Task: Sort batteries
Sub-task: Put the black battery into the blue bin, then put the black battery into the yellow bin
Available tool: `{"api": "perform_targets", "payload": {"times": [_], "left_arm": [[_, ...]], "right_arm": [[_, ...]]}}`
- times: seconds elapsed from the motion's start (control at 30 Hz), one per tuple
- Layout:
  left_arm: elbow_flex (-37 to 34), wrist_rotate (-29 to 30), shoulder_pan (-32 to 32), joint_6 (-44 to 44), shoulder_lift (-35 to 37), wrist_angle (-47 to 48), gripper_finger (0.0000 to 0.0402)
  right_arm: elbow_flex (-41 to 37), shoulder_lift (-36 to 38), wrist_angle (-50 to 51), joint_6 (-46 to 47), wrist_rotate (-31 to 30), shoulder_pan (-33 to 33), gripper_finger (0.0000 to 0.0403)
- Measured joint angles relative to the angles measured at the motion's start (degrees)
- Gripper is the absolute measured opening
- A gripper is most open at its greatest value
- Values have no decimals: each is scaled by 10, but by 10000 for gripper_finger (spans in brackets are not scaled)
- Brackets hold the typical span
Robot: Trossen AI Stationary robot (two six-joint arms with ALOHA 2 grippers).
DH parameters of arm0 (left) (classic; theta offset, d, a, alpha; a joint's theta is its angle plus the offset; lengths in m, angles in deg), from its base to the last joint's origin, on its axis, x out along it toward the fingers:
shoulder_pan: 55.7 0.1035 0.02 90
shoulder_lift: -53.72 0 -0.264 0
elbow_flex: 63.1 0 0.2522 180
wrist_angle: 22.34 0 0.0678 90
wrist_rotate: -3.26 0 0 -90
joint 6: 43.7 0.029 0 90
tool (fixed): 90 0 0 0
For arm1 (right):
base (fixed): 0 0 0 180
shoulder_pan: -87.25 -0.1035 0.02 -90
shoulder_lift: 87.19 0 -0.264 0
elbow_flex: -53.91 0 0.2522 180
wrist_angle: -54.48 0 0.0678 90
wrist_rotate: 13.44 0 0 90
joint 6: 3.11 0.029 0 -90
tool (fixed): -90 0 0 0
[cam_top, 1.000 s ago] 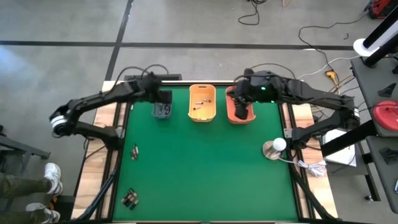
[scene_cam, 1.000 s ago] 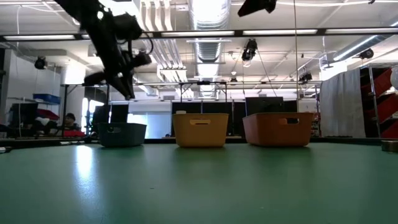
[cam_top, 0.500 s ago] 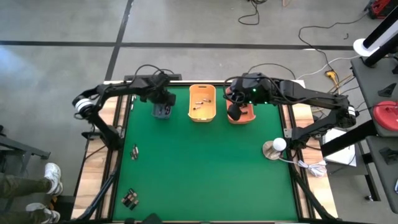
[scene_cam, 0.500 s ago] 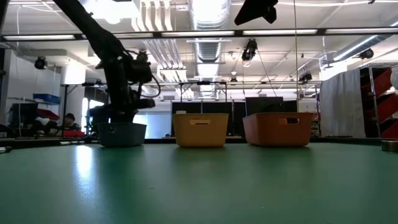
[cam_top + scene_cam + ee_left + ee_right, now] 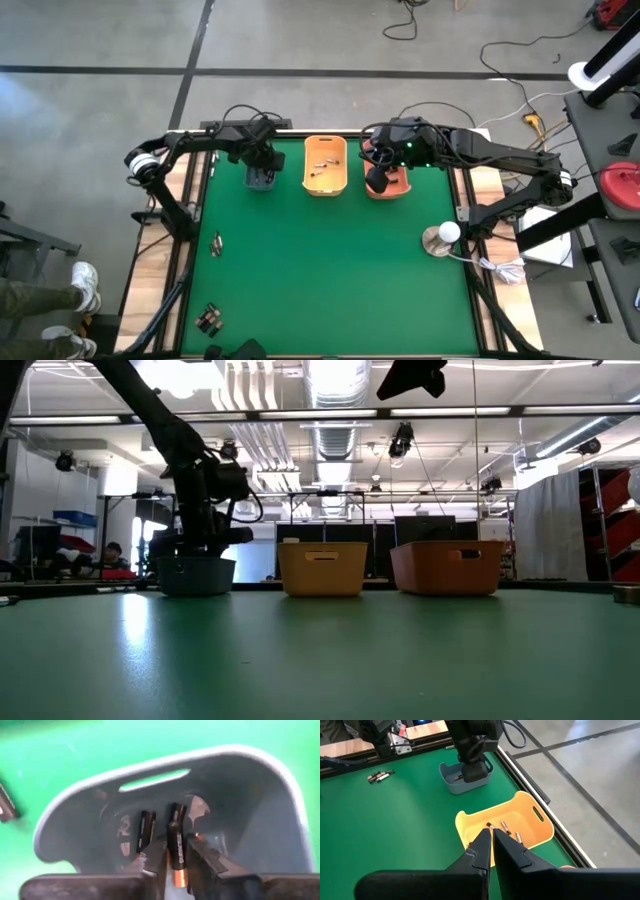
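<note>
My left gripper (image 5: 176, 845) points down into the grey-blue bin (image 5: 262, 180) at the far left, shut on a black battery with a copper end. Another black battery (image 5: 145, 832) lies on that bin's floor. My right gripper (image 5: 491, 845) hangs shut and empty high above the orange bin (image 5: 395, 185). Several batteries (image 5: 505, 827) lie in the yellow bin (image 5: 325, 165) between the two. Loose batteries lie on the green table at the left (image 5: 216, 243) and near left (image 5: 208, 319). My left gripper has the black battery (image 5: 176, 862) between its two fingers, near the battery's copper end. The fingers come from above, slanting down into the bin, and the battery lies along them with its dark end toward the bin floor. Whether that end touches the floor, I cannot tell.
The three bins stand in a row along the table's far edge. A round white lamp-like object (image 5: 441, 238) sits at the right edge. The middle of the green table (image 5: 330, 270) is bare. A person (image 5: 110, 555) sits far behind the table.
My left gripper has come down from above the grey-blue bin until its fingers are inside it, tipping steeper, with the battery between them.
</note>
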Motion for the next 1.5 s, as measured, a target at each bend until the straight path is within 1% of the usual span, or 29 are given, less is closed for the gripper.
{"api": "perform_targets", "payload": {"times": [0.13,0.23,0.37,0.5,0.63,0.7,0.77,0.9,1.03,1.1,1.13,1.17,1.23,1.3,1.4,1.5], "left_arm": [[21,0,0,-1,0,10,83],[57,-2,0,-1,0,57,106],[122,-1,-14,35,16,139,128],[171,-1,-59,64,63,222,136],[174,-1,-128,57,134,270,137],[161,1,-170,10,174,289,137],[139,1,-216,-76,211,310,137],[88,5,-330,-297,273,353,137],[21,15,-463,-527,299,359,137],[-15,-7,-515,-617,303,360,137],[-33,-34,-538,-652,303,357,137],[-51,-59,-558,-677,302,355,137],[-83,-97,-591,-697,300,350,137],[-109,-114,-605,-701,301,345,140],[-144,-116,-599,-704,310,343,156],[-175,-116,-577,-726,322,338,180]], "right_arm": [[0,0,0,-1,0,0,13],[0,0,-1,-7,0,0,13],[0,0,0,-31,-1,0,13],[0,0,0,-59,-1,0,13],[0,0,0,-93,-1,0,13],[0,0,-1,-117,-1,0,13],[0,0,-1,-135,-1,0,13],[0,-1,-1,-175,0,0,13],[0,-4,-2,-207,3,0,13],[0,-7,-3,-218,5,0,13],[0,-10,-3,-220,5,0,13],[0,-12,-3,-221,5,0,13],[-1,-15,-3,-218,5,0,13],[-1,-19,-3,-210,5,0,13],[-1,-24,2,-192,5,0,13],[-1,-26,2,-158,5,0,13]]}}
